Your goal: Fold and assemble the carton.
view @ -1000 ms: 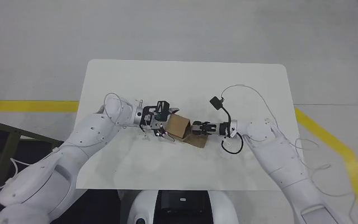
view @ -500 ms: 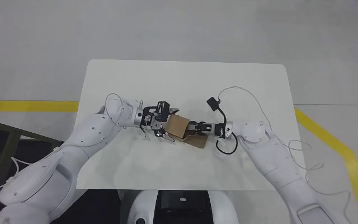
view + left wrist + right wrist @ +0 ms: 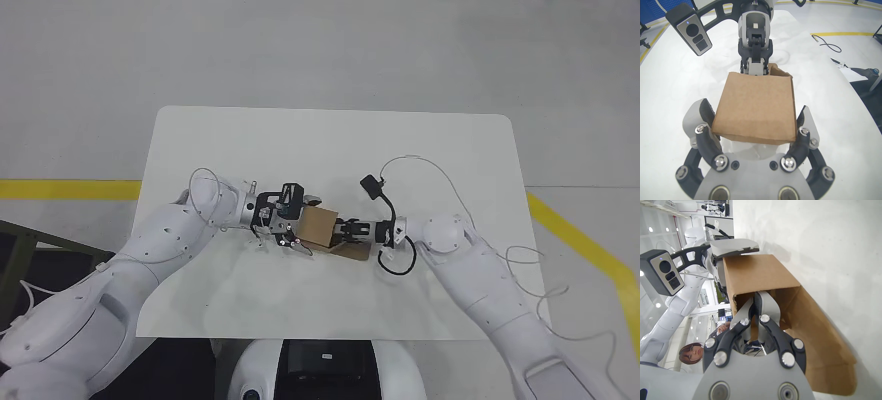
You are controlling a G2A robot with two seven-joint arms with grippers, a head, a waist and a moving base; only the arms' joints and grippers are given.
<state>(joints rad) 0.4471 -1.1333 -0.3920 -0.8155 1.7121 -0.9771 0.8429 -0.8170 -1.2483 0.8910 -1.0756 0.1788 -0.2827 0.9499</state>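
Top view: we see the brown cardboard carton (image 3: 322,228) near the middle of the white rectangular table (image 3: 450,150), between the two arms. The left gripper (image 3: 753,113) straddles one end of it. In the left wrist view we find its black pads (image 3: 705,111) set wide on opposite sides of the box, so it is open around the carton. The right gripper (image 3: 758,296) reaches into the open far end. Its fingers sit almost together, with nothing pinched between them. A long flap (image 3: 829,351) spreads out from that opening along the table
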